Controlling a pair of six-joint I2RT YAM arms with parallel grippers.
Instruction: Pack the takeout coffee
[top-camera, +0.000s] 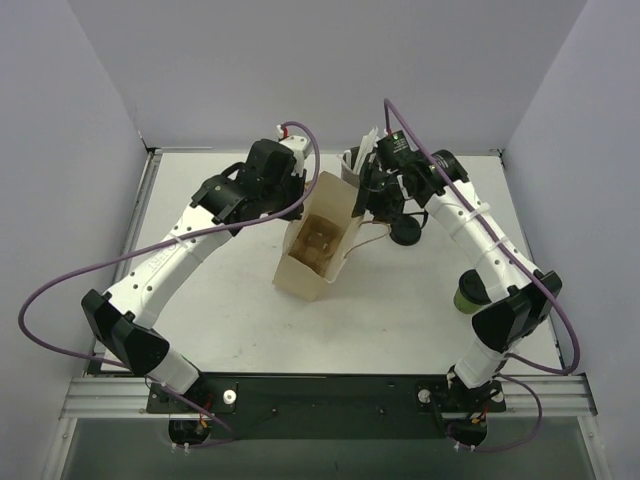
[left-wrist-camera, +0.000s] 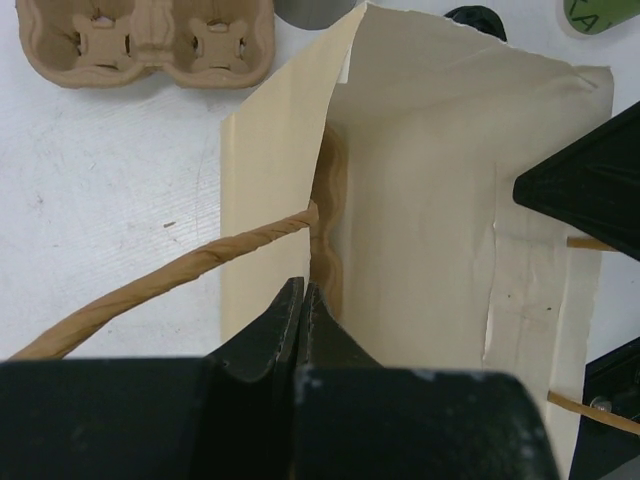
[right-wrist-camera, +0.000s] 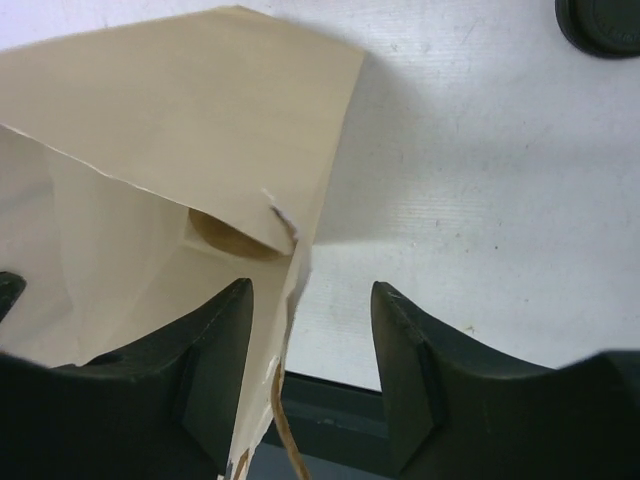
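1. The paper bag (top-camera: 300, 275) is a plain, pale cream-tan, and its twisted handle (left-wrist-camera: 170, 285) is a warmer brown
2. The cup carrier (left-wrist-camera: 145, 40) is dull cardboard brown
3. The small cup (top-camera: 470, 292) is green and the round lid (top-camera: 405, 233) is black
4. The tall cup (top-camera: 350, 165) is grey and its straws (top-camera: 368, 138) are white
5. The tabletop (top-camera: 230, 330) is white with a few faint dark specks
6. The left claw (left-wrist-camera: 303, 310) and right claw (right-wrist-camera: 312, 290) are black
7. The left arm (top-camera: 165, 260) and right arm (top-camera: 480, 235) are white with black joints, and their cables (top-camera: 60, 290) are purple
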